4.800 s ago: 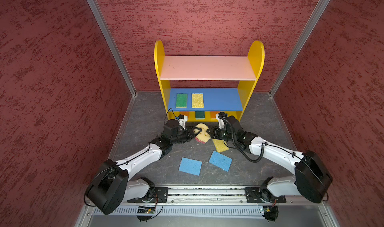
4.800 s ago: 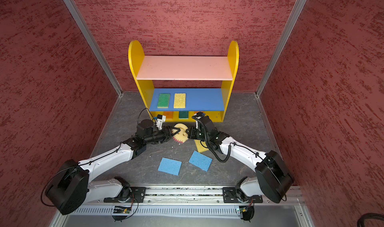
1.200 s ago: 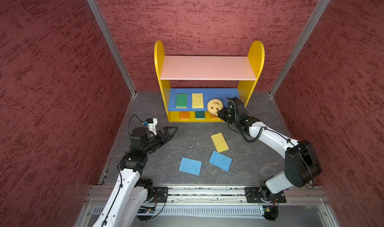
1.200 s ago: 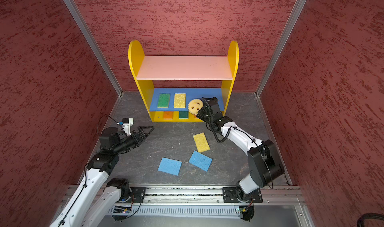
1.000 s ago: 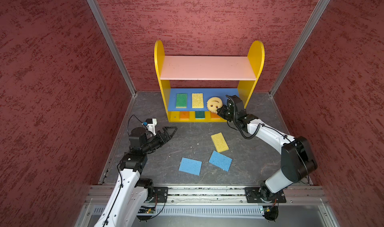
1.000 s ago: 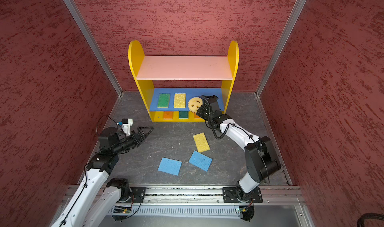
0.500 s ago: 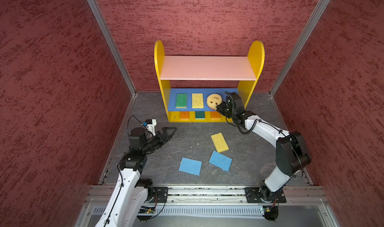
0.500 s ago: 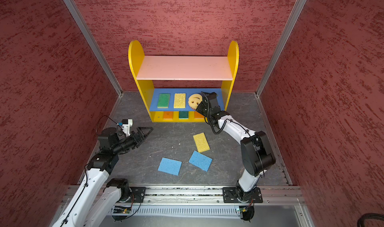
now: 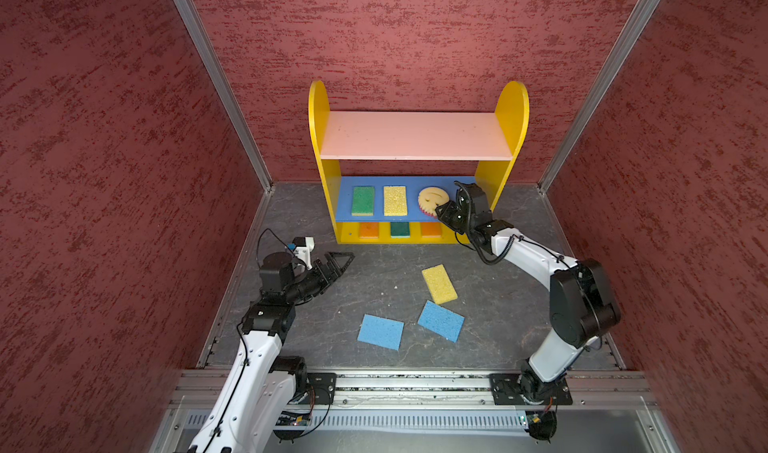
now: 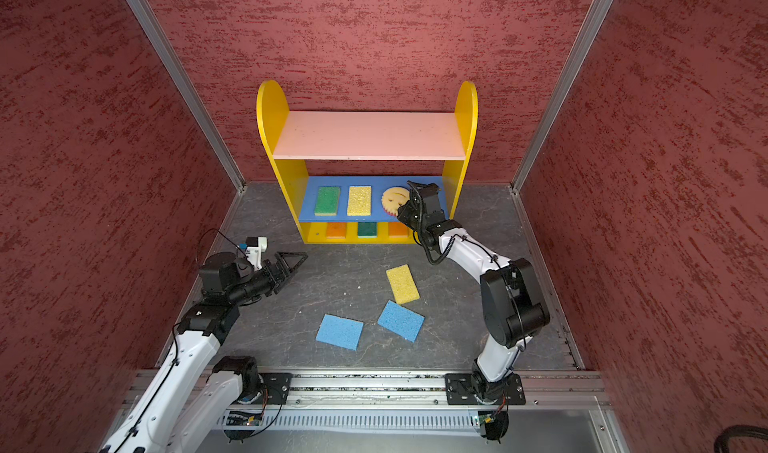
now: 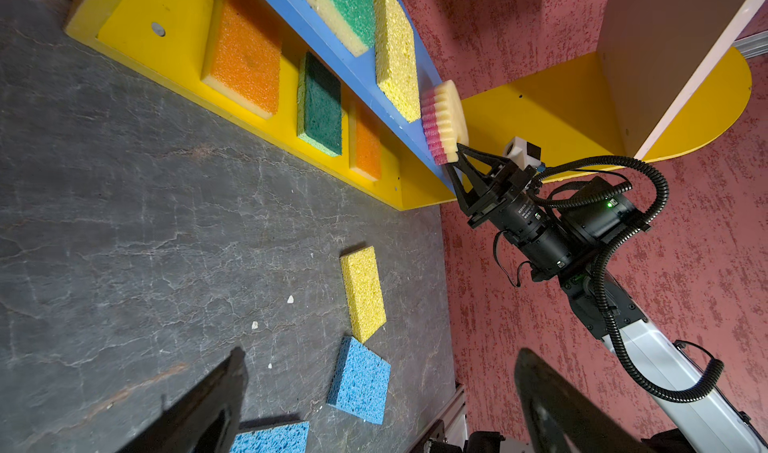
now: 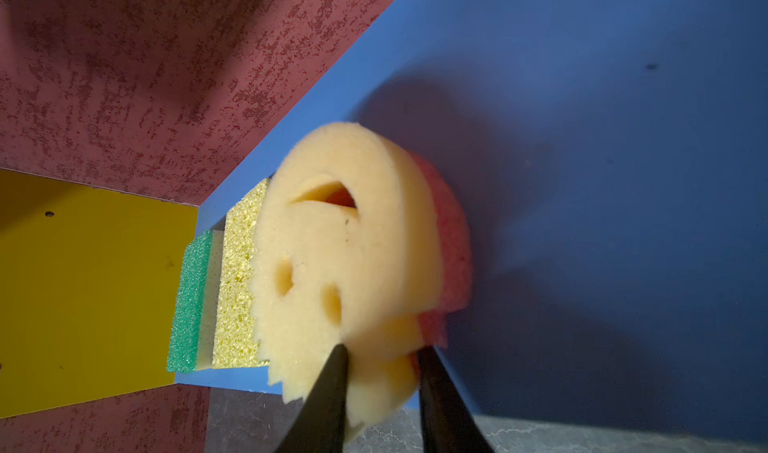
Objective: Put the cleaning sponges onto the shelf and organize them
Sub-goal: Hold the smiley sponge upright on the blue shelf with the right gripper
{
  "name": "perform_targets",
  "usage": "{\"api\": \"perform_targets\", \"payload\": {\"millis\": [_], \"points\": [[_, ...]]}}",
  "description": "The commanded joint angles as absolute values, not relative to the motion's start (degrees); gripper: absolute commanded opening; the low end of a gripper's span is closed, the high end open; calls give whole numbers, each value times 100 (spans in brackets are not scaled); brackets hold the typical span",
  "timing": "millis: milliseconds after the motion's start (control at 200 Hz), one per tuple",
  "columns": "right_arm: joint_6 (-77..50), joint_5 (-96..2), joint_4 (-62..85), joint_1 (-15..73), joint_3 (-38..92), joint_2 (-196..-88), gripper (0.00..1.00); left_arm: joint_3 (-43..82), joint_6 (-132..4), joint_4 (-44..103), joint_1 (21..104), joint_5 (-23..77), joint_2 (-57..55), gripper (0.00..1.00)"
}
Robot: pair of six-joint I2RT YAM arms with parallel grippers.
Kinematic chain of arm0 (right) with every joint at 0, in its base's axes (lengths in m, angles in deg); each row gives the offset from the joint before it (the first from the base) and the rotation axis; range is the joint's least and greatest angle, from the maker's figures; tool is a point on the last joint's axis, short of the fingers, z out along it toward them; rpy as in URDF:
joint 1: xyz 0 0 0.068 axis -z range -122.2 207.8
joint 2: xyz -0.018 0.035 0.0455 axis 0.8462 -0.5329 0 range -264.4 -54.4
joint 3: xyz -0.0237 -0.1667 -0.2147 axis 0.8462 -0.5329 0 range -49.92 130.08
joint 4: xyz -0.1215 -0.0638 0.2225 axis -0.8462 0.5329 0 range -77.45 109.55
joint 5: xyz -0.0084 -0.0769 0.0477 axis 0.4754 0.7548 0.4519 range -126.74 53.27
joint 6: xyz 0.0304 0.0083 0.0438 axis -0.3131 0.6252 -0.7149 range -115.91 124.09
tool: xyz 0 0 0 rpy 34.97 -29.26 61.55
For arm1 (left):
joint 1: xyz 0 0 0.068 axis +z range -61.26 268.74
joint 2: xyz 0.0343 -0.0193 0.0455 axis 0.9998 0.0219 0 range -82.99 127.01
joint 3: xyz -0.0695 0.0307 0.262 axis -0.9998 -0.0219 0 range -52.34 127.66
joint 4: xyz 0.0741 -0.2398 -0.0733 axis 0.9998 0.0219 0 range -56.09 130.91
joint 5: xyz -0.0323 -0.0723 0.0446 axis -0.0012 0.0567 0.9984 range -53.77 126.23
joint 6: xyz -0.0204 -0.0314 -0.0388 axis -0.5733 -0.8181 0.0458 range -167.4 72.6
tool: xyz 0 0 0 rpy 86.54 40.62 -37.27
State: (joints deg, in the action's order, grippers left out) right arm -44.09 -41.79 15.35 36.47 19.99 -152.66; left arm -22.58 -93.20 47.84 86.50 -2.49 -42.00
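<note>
Your right gripper is reaching into the shelf at the level of the blue middle board, near the right-hand side panel. Its two fingers bracket the front edge of the round smiley sponge, one on the yellow face and one on the pink underside. In the right wrist view the smiley sponge is blurred, so I cannot tell whether the fingers are pinching the foam or only touching it. The sponge sits on the blue board with its front edge at the board's lip, face up, third in a row after the green sponge and the yellow sponge, which lie flat side by side to its left. Below them, on the yellow bottom board, you have an orange sponge, a dark green sponge and a second orange sponge in a row. The pink top board holds nothing. Your left gripper hangs over the grey floor in front of the shelf's left end, jaws spread wide and empty, pointing toward the middle. On the floor in front of the shelf lie a loose yellow sponge, a blue sponge whose corner meets it, and a second blue sponge just to the left.
</note>
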Motion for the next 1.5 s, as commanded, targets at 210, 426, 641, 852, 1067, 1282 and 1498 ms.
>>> {"api": "perform_targets", "payload": {"millis": [210, 426, 641, 852, 1067, 1282, 1498], "points": [[-4460, -4047, 1610, 3694, 2057, -15246, 45, -2298, -9336, 4585, 8707, -310, -4138, 100], [-4485, -4112, 1574, 3697, 1939, -15005, 56, -2290, -9325, 4598, 8710, -332, -4142, 100], [-4523, -4083, 1589, 3697, 1635, -14544, 61, -2289, -9363, 4513, 8709, -348, -4079, 100], [-4699, -4365, 1334, 3697, 1257, -14290, 27, -2274, -9404, 4483, 8709, -367, -4058, 100], [-4821, -4660, 1135, 3695, 1177, -14518, 0, -2290, -9426, 4476, 8711, -367, -4054, 100], [-4836, -4763, 1041, 3696, 1369, -14818, 0, -2298, -9409, 4515, 8715, -358, -4056, 100], [-4755, -4770, 1105, 3694, 1702, -15175, 0, -2277, -9383, 4502, 8708, -371, -3974, 99]]}}
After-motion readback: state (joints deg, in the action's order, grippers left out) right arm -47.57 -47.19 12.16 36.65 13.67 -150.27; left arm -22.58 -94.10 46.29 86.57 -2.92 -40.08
